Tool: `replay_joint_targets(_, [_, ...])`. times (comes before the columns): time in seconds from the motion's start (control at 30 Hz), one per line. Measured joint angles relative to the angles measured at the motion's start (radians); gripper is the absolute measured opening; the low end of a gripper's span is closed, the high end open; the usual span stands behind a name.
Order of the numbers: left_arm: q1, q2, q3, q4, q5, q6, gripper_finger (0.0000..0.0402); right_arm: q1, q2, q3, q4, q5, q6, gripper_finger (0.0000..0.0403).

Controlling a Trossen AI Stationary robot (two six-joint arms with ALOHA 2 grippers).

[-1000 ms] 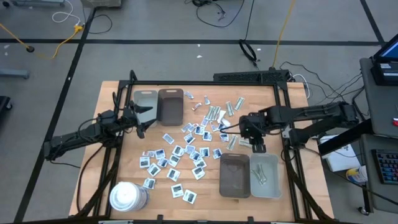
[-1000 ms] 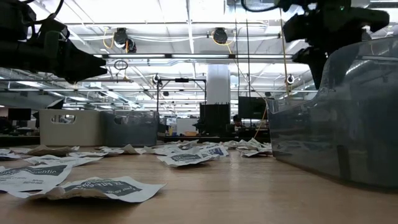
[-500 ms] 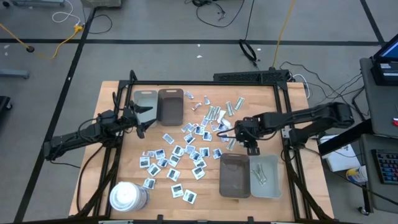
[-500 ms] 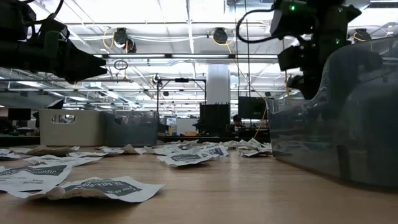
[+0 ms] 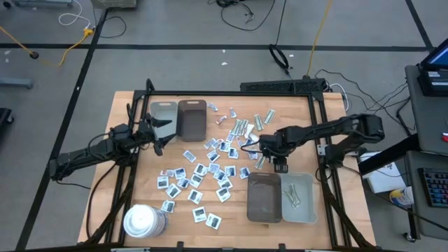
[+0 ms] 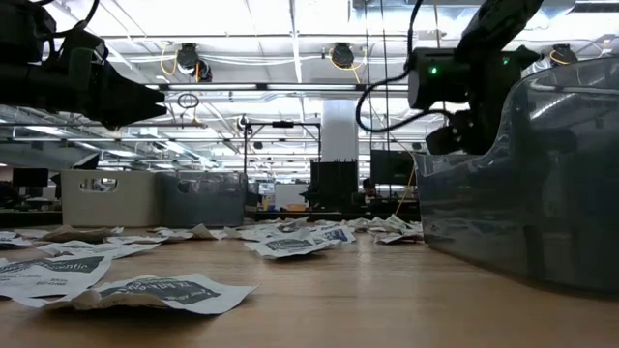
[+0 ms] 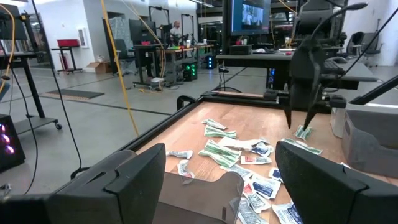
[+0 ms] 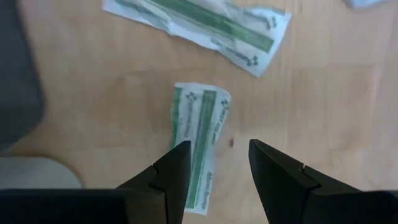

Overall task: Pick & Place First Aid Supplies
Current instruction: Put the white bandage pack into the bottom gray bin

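Small white square packets (image 5: 199,175) with blue print lie scattered on the middle of the wooden table, and pale green-printed strips (image 5: 245,128) lie farther back. My right gripper (image 5: 268,147) points down, open, a little above one green strip (image 8: 198,124) that lies flat on the wood. One fingertip (image 8: 180,152) stands over the strip's near end, and the left wrist view shows the fingers (image 7: 290,115) clear of the table. My left gripper (image 5: 157,136) hovers level and open by the far-left trays.
A grey tray (image 5: 162,114) and a brown tray (image 5: 192,119) stand at the far left. Another brown tray (image 5: 264,198) and a grey tray (image 5: 299,199) holding strips stand at the near right, close to my right arm. A white cylinder (image 5: 145,220) is at the near left.
My right gripper has come down toward the table and shifted a little toward the table's left edge, ending over the green strips beside the right-hand trays. Its fingers stay apart. Nothing on the table has moved.
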Motion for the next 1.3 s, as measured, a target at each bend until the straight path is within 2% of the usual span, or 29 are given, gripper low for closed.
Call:
replay_joint_targets(0.1, [0.000,0.000,0.000,0.000,0.000,0.000,0.0306,-0.009,0.022,0.000,0.001,-0.059,-0.014,0.0155])
replay_joint_targets(0.33, [0.000,0.000,0.000,0.000,0.000,0.000,0.0306,-0.009,0.030,0.001,0.008,-0.063,-0.041,0.0145])
replay_joint_targets(0.43, [0.000,0.000,0.000,0.000,0.000,0.000,0.0306,-0.009,0.030,0.001,0.009,-0.061,-0.045,0.0117])
replay_joint_targets(0.63, [0.000,0.000,0.000,0.000,0.000,0.000,0.0306,-0.009,0.057,0.002,0.009,-0.065,-0.046,0.0024])
replay_joint_targets(0.7, [0.000,0.000,0.000,0.000,0.000,0.000,0.0306,-0.014,0.073,0.004,0.010,-0.083,-0.051,0.0008])
replay_joint_targets(0.8, [0.000,0.000,0.000,0.000,0.000,0.000,0.0306,-0.025,0.081,0.005,0.009,-0.111,-0.048,0.0007])
replay_joint_targets(0.97, [0.000,0.000,0.000,0.000,0.000,0.000,0.0306,-0.044,0.069,0.018,-0.018,-0.090,-0.052,0.0001])
replay_joint_targets(1.3, [0.000,0.000,0.000,0.000,0.000,0.000,0.0306,-0.082,-0.020,0.140,-0.171,-0.079,0.008,0.0000])
